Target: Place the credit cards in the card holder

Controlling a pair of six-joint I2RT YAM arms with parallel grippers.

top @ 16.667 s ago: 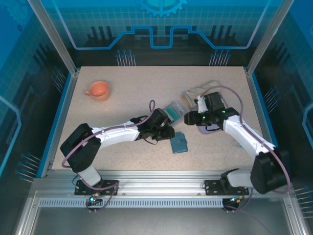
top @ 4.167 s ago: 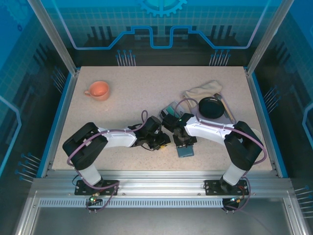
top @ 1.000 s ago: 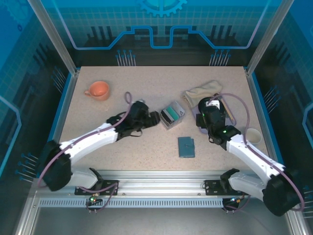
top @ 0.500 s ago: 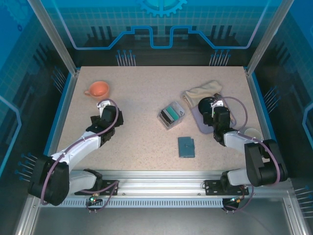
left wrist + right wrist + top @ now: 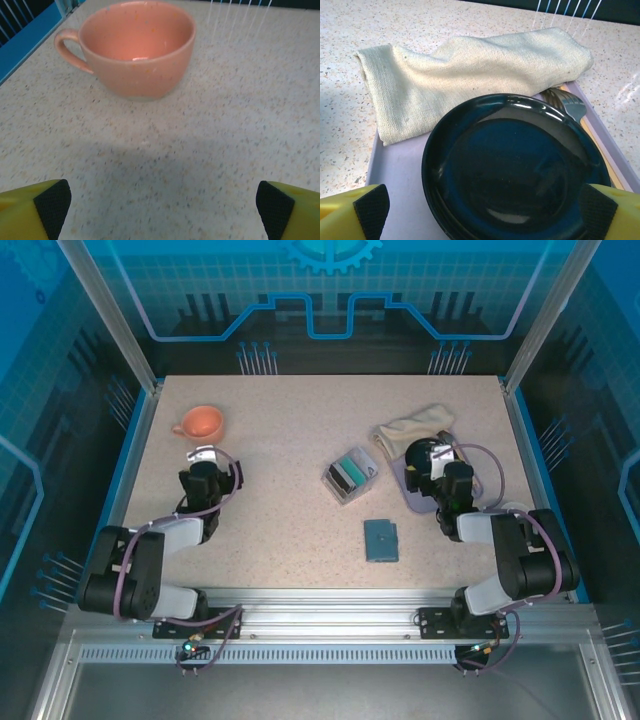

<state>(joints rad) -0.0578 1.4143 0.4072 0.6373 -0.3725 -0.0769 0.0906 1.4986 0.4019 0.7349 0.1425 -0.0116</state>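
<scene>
Two steps look undone to me: opening the wallet and moving the cards across. Nearest my arm bases, the small flat teal-blue card holder (image 5: pixel 380 540) lies folded shut on the speckled stone-look table (image 5: pixel 280 530). It is soft and matte with nothing poking out, and I cannot tell whether any card is inside.

Further out, the left gripper (image 5: pixel 160 200) hangs low over bare tabletop, its yellow, black-padded fingers spread wide and empty. The right gripper (image 5: pixel 480 205) is likewise spread wide and holds nothing, above a glossy round black plate (image 5: pixel 515 165). Between the two, the thin teal and dark credit cards (image 5: pixel 347 468) sit packed in a small clear plastic box (image 5: pixel 362 480), well apart from the holder.

Beyond, on the left, a glossy salmon ceramic cup (image 5: pixel 137 47) sits upright. On the right, the plate rests on a smooth lilac tray (image 5: pixel 395 175), with a metal fork (image 5: pixel 570 102) beside it and a folded cream knit cloth (image 5: pixel 470 75) behind.
</scene>
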